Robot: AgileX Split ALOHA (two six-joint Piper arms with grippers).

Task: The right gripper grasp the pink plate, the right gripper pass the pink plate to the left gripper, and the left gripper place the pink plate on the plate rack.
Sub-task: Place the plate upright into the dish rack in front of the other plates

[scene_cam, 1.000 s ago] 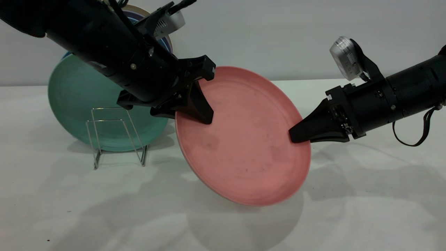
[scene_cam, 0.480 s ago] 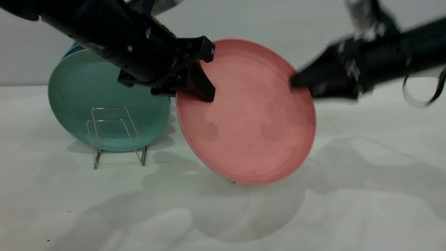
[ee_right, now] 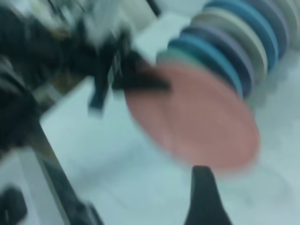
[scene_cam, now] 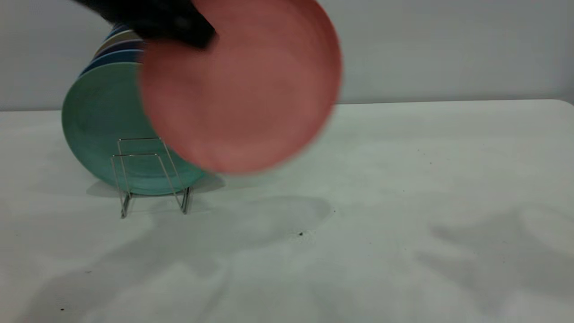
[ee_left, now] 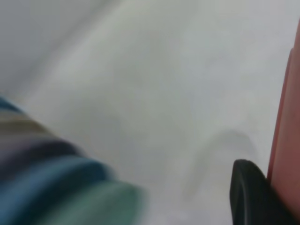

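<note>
The pink plate hangs in the air, upright and facing the camera, overlapping the plates in the plate rack. My left gripper is shut on its upper left rim. In the left wrist view one black finger lies against the plate's edge. My right gripper is out of the exterior view. In its wrist view one finger shows, apart from the pink plate, with nothing held. That view also shows the left gripper on the plate.
A teal-green plate stands in the rack, with several blue, purple and cream plates behind it. The front wire dividers hold nothing. The white table stretches to the right.
The right gripper let go of the pink plate and left the exterior view. The left gripper carried the plate up and left, so it now overlaps the teal plate.
</note>
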